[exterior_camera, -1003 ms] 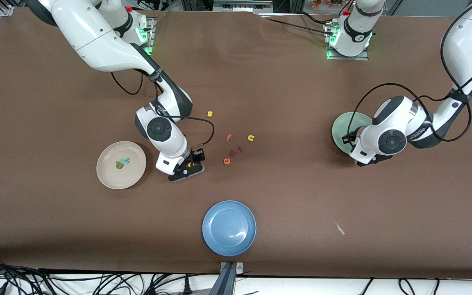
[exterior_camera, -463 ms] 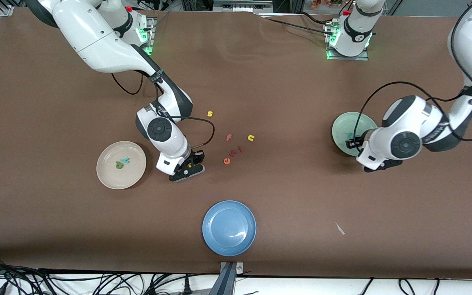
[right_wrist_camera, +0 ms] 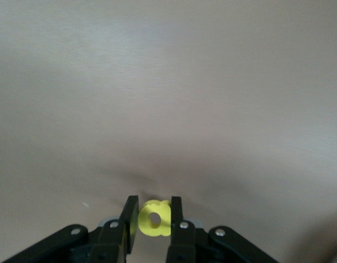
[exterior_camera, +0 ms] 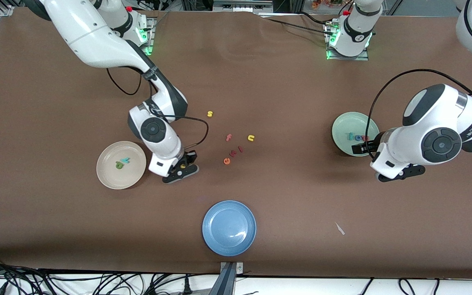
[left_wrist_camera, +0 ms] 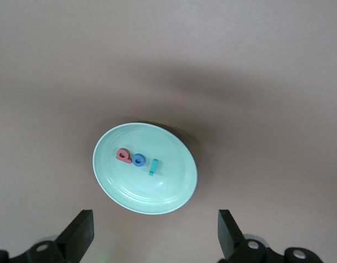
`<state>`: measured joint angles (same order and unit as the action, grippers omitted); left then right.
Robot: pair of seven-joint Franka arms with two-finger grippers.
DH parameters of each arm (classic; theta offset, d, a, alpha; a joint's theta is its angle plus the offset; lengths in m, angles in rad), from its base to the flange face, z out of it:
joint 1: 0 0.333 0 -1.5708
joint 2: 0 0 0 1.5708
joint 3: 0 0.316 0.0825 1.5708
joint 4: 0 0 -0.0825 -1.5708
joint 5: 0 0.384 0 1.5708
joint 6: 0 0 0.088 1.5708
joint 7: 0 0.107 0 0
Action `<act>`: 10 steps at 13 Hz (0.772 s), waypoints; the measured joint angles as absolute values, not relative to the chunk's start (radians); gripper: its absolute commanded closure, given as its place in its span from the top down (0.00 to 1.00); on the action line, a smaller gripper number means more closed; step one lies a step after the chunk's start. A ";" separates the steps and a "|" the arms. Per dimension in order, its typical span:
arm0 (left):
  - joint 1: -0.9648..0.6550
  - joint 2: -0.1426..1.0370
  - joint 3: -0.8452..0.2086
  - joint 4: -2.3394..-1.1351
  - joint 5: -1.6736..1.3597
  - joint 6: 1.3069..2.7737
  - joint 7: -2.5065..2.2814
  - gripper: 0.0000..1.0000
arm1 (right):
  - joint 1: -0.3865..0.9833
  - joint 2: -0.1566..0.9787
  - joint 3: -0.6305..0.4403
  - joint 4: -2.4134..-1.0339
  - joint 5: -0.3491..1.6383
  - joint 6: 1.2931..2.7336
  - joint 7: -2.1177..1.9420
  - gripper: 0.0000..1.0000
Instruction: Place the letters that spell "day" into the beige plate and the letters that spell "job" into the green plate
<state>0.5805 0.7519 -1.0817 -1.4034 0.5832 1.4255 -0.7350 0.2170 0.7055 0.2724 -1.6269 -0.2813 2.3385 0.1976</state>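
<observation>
The yellow a [right_wrist_camera: 155,218] is pinched upright in my right gripper [right_wrist_camera: 155,216], which is shut on it over the table beside the beige plate [exterior_camera: 111,174]. That gripper [exterior_camera: 182,167] shows the letter between its black fingers. The olive d [exterior_camera: 119,165] and teal y [exterior_camera: 125,160] lie in the beige plate. In the green plate [left_wrist_camera: 173,192] lie the pinkish-red b [left_wrist_camera: 123,156], blue o [left_wrist_camera: 138,160] and teal j [left_wrist_camera: 153,166] in a row. My left gripper [left_wrist_camera: 154,238] is open and holds nothing, raised over the table just off the green plate's [exterior_camera: 342,123] rim.
Loose letters lie mid-table: a yellow s [exterior_camera: 209,114], a pink f [exterior_camera: 228,137], a yellow n [exterior_camera: 251,138], an orange e [exterior_camera: 227,161] and two small red ones [exterior_camera: 237,151]. A blue plate [exterior_camera: 229,228] sits near the front edge. A white scrap [exterior_camera: 339,228] lies toward the left arm's end.
My left gripper opened, left the b in the green plate and drew up and away from it. My right gripper shut on the yellow a and shifted slightly toward the beige plate.
</observation>
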 measured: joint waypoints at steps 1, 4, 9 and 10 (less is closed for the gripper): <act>0.537 0.752 -1.057 -1.366 0.583 1.412 -0.735 0.99 | 0.196 0.666 0.266 -1.626 -0.280 2.284 0.163 0.22; 0.416 0.753 -0.960 -1.277 0.583 1.386 -0.727 0.99 | 0.122 0.562 0.217 -1.672 -0.279 2.168 0.029 0.32; 0.280 0.754 -0.808 -1.183 0.580 1.294 -0.545 0.99 | 0.065 0.525 0.137 -1.771 -0.243 2.186 -0.073 0.99; 0.250 0.753 -0.766 -1.140 0.559 1.271 -0.497 0.99 | 0.070 0.524 0.138 -1.771 -0.226 2.186 -0.073 0.99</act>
<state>0.2503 0.7531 -0.7665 -1.1402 0.5592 1.2707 -0.4967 0.0695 0.5243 0.1378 -1.7712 -0.2256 2.1858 -0.0734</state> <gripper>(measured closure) 0.009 0.361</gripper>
